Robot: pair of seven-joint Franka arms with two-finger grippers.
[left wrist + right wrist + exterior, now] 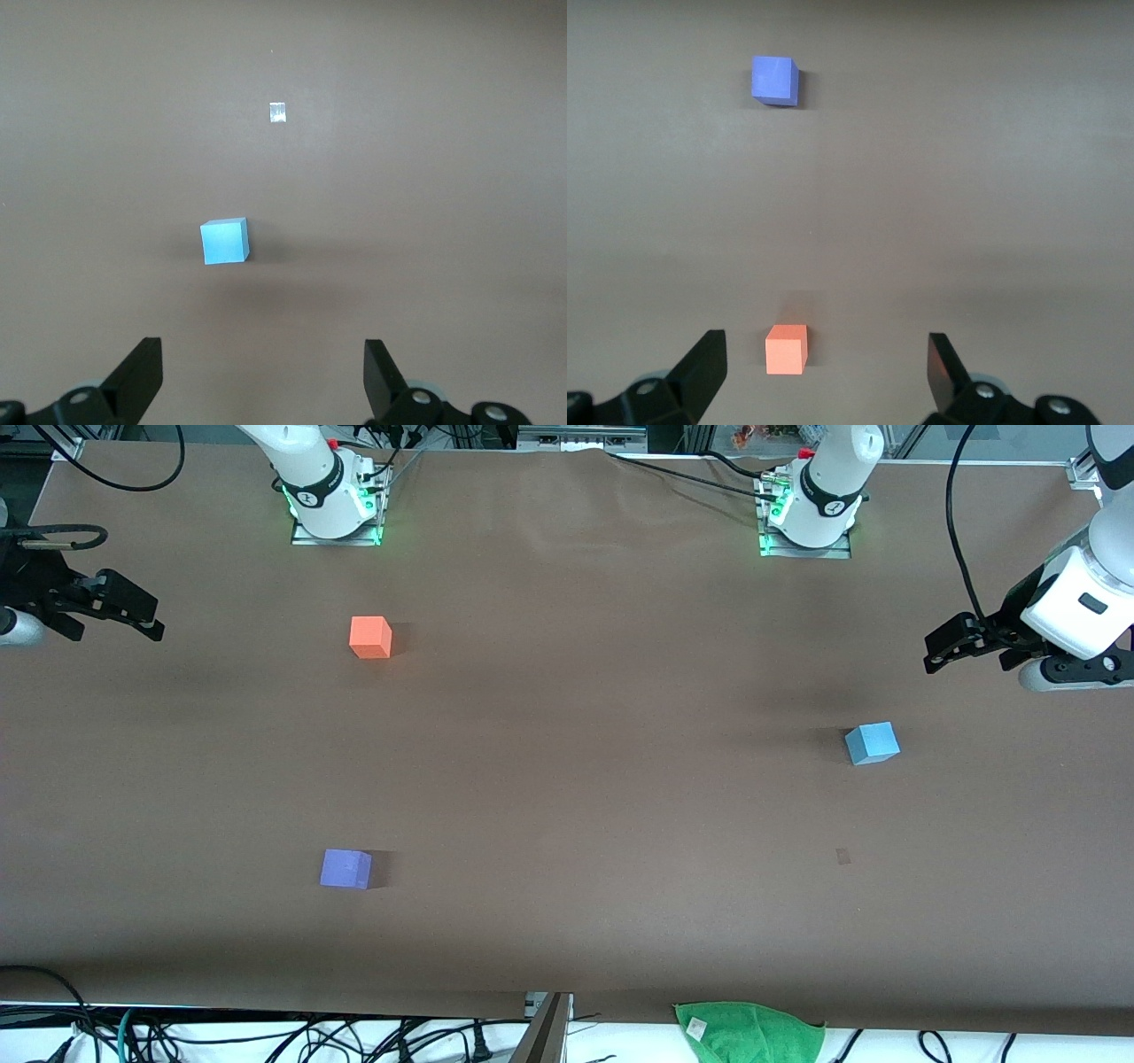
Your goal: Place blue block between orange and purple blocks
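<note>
Blue block alone near the left gripper, both it and the right gripper with fingers wide.

High front camera; wrist cameras face tabletop.

my table, brown matte cover, slightly creased | orange block sits toward my right arm's end, up by the bases | purple block same end, nearer the front camera | blue block toward my left arm's end | tiny pale scrap near it | green cloth hangs on the front edge
</note>
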